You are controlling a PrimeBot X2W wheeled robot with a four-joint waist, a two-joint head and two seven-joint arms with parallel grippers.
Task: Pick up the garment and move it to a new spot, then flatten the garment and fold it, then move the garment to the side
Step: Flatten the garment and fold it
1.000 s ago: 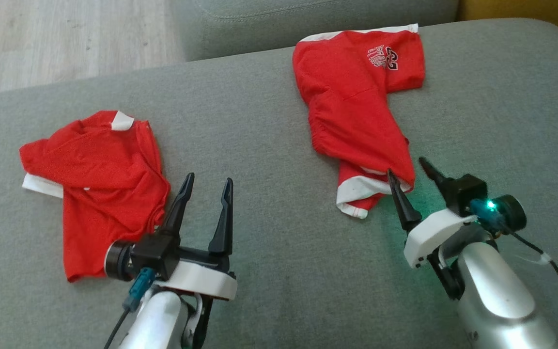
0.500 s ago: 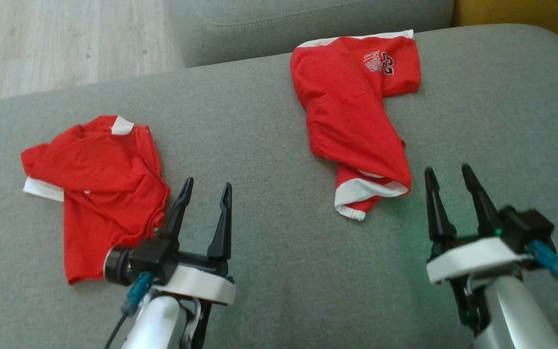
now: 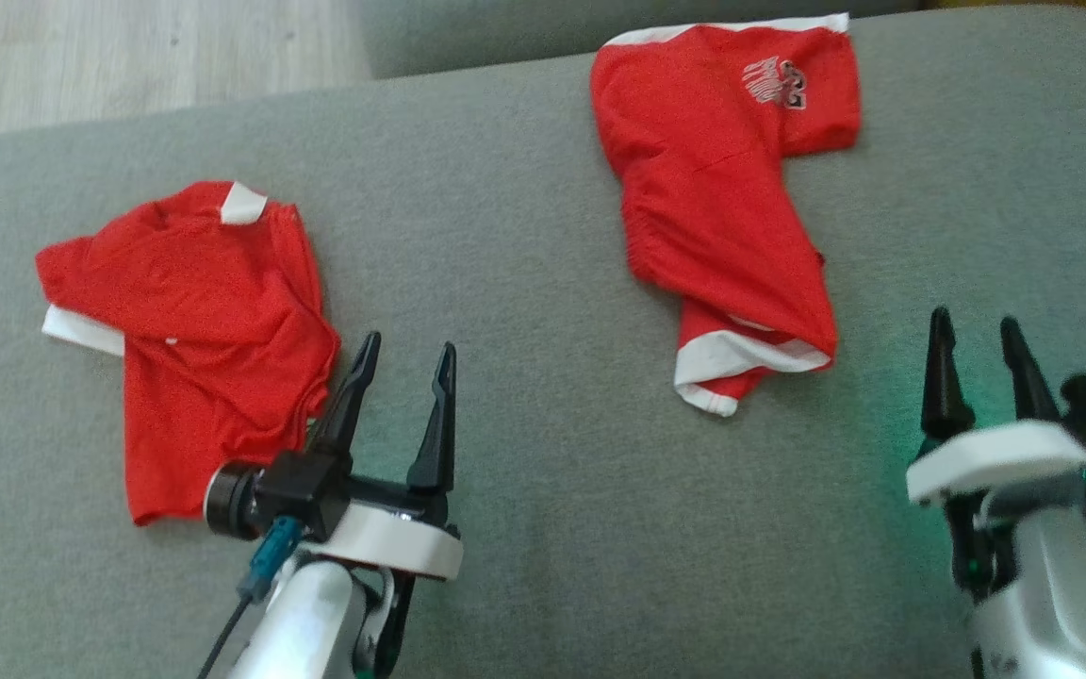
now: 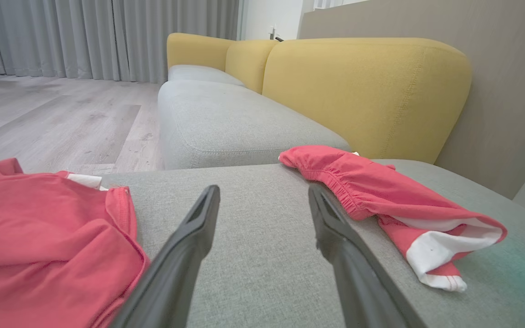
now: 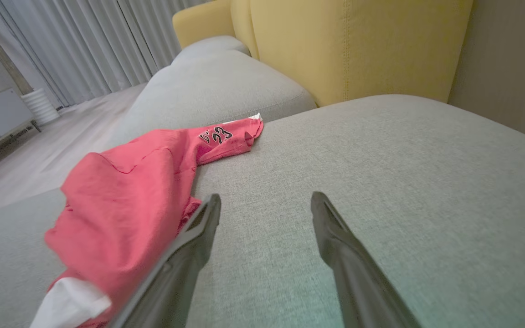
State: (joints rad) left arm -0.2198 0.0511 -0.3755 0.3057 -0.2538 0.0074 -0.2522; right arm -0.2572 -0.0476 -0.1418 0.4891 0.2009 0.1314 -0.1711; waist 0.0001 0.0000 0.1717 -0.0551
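A red garment (image 3: 722,189) with white hems and a printed number lies crumpled at the far right of the grey cushion (image 3: 543,528); it also appears in the left wrist view (image 4: 381,191) and the right wrist view (image 5: 130,200). My right gripper (image 3: 974,319) is open and empty, a short way right of its white hem, with its left finger beside the cloth (image 5: 266,198). A second red garment (image 3: 194,330) lies bunched at the left (image 4: 39,237). My left gripper (image 3: 409,344) is open and empty just right of it, over bare cushion (image 4: 263,191).
A second grey seat cushion (image 4: 226,123) adjoins the far edge, with yellow backrests (image 4: 362,91) behind it. Wooden floor (image 3: 128,57) lies beyond the cushion's far left edge. Bare cushion stretches between the two garments and to the right.
My right gripper opened a little wider and drew back to the right from the garment's white hem. The camera shifted a little. The left arm stayed put.
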